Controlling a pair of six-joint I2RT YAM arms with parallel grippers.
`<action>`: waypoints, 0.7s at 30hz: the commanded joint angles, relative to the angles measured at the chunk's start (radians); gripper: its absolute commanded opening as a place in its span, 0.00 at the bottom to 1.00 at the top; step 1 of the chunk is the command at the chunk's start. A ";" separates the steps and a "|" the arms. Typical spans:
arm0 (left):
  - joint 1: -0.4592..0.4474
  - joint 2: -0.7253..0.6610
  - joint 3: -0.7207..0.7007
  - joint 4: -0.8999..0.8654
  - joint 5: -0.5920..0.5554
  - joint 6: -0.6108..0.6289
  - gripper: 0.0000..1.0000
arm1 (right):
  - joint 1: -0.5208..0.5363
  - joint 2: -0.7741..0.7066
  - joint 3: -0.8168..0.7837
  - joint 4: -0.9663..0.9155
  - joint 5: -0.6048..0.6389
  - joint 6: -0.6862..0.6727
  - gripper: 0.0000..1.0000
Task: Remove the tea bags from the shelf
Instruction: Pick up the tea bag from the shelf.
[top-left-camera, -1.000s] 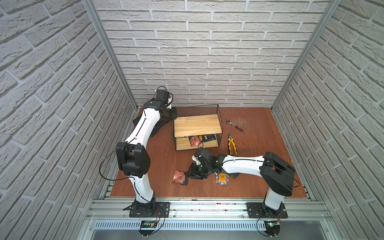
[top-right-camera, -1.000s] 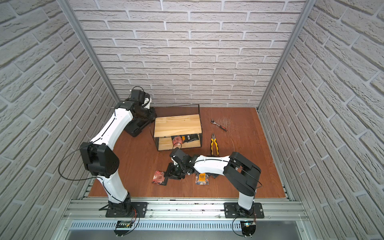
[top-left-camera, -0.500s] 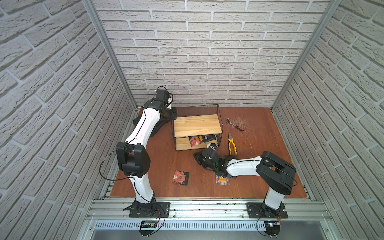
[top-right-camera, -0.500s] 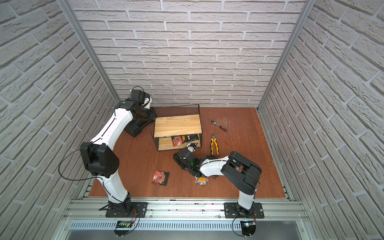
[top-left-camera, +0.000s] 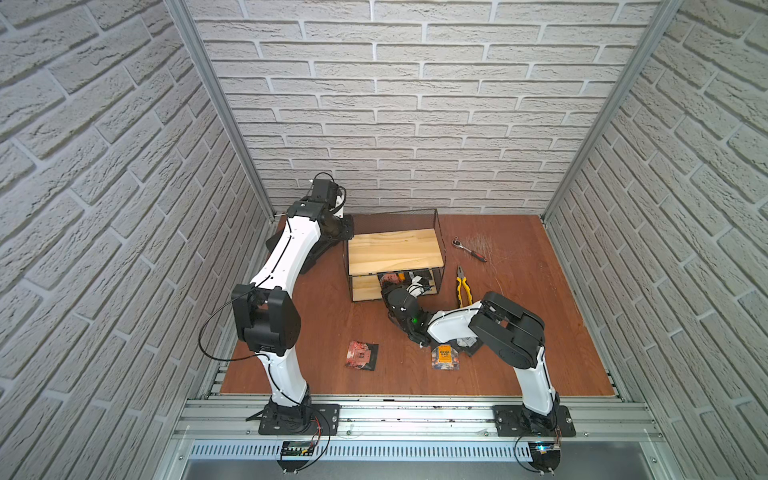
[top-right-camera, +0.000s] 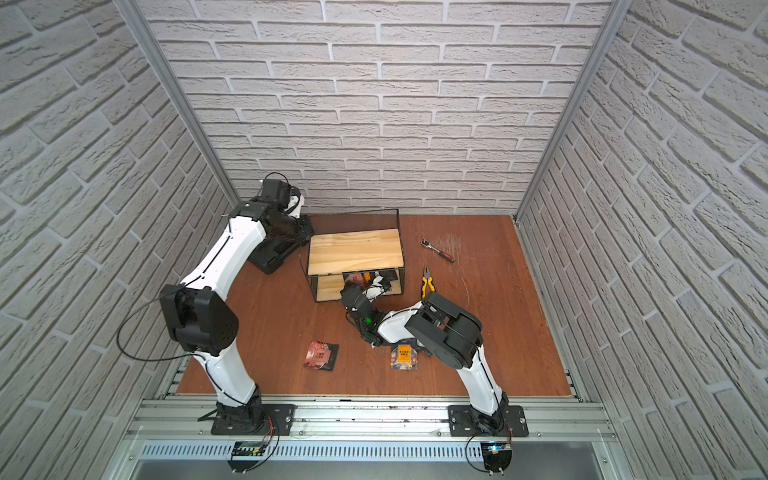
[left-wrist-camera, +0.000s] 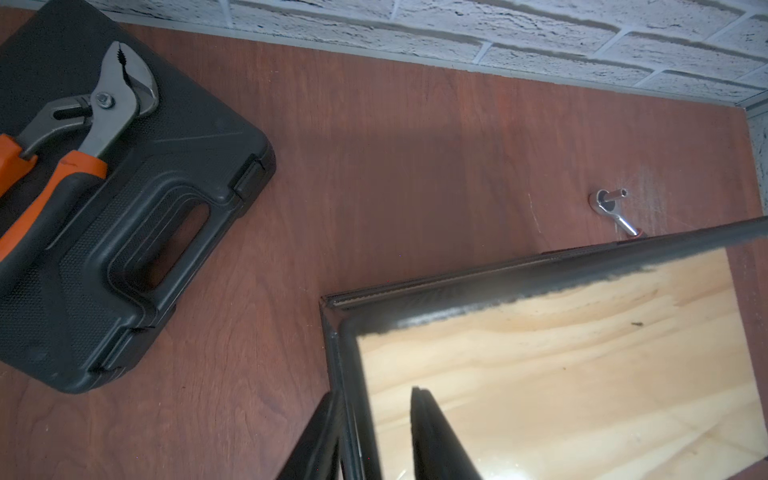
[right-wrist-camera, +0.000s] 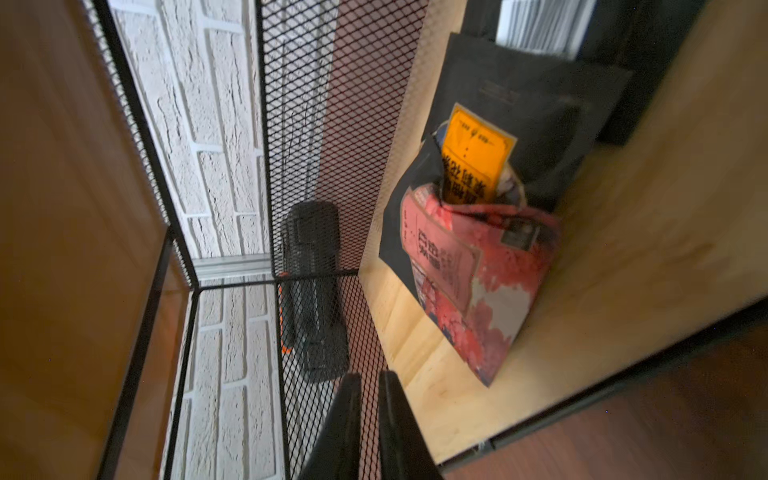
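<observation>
My right tool (right-wrist-camera: 370, 376) sits at the open front of the shelf (top-left-camera: 394, 251), jaws almost together with only a thin slit between them, gripping nothing. Ahead, on the lower board, lie tea bags: a red one (right-wrist-camera: 469, 291) overlapping a black one (right-wrist-camera: 478, 158) with an orange label. Out on the worktop (top-left-camera: 324, 324) lie 2 others I can make out, a red bag (top-left-camera: 360, 354) and an orange-labelled bag (top-left-camera: 444, 356). My left tool (left-wrist-camera: 374, 392) is at the shelf's wire-mesh side wall.
</observation>
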 joint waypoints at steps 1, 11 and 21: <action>0.011 0.019 -0.014 -0.015 0.004 0.023 0.32 | -0.009 0.041 0.048 -0.001 0.063 0.049 0.17; 0.017 0.024 -0.010 -0.016 0.011 0.026 0.32 | -0.016 0.101 0.105 -0.157 0.054 0.146 0.17; 0.023 0.035 0.001 -0.016 0.012 0.024 0.32 | -0.014 0.075 0.070 -0.267 -0.060 0.176 0.15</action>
